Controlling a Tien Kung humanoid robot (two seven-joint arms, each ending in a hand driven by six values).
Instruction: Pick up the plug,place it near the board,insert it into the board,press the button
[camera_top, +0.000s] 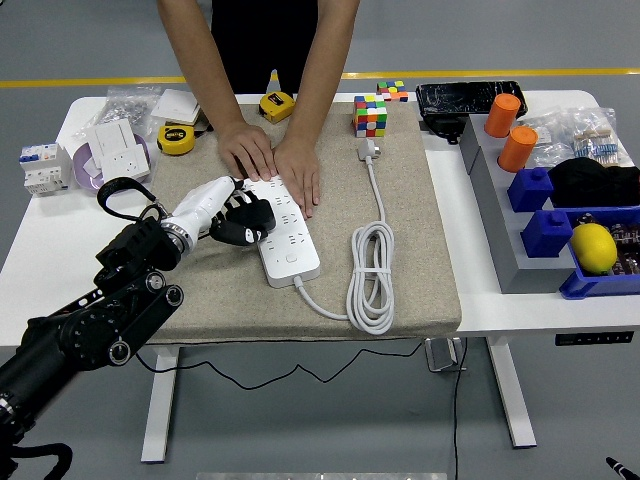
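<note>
From the head view no writing is legible; the left hand (232, 215), fingers closing on a black power adapter, touches the white power strip (283, 232), which a person's hands (270, 160) press just beyond; the plug (367, 150) lies well right

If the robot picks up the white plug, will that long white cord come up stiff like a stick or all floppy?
Probably floppy: the white cord lies in loose loops on the mat, so it bends easily. It would likely trail and uncoil behind the plug. Its other end joins the power strip, which a person's hands press down, so it may tug there.
</note>
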